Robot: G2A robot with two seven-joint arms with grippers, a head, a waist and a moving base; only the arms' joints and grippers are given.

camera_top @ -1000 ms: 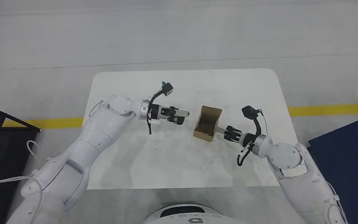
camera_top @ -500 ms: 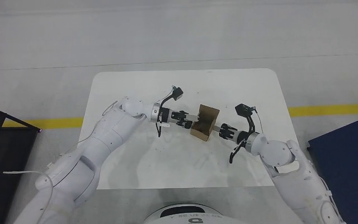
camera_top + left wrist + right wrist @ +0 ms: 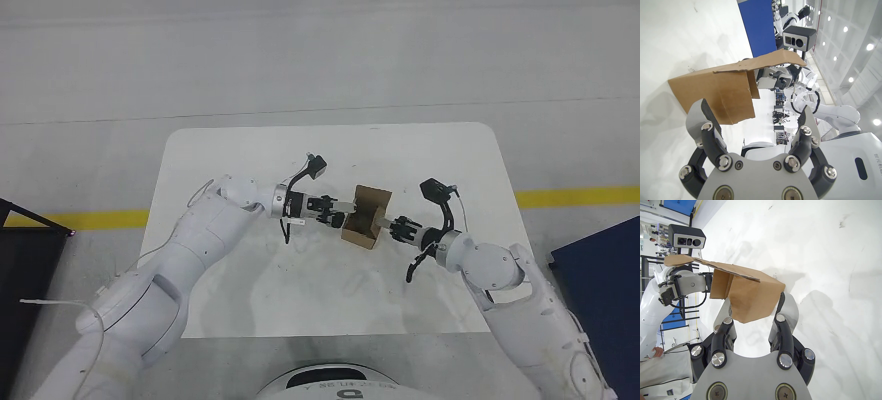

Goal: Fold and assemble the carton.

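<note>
A brown carton stands half-formed in the middle of the white table, its flaps loose and its top open. My left gripper is at the carton's left side. In the left wrist view this gripper is open, one fingertip close to the carton wall. My right gripper is at the carton's right side. In the right wrist view it is partly open around the carton at a lower corner, one finger on each side. One flap juts out above.
The white table has bare surface all round the carton, with its front edge near the robot and a floor with a yellow line beyond its sides.
My left gripper has moved right, up to the carton's left side. My right gripper has moved left onto the carton, which has shifted a little to the left.
</note>
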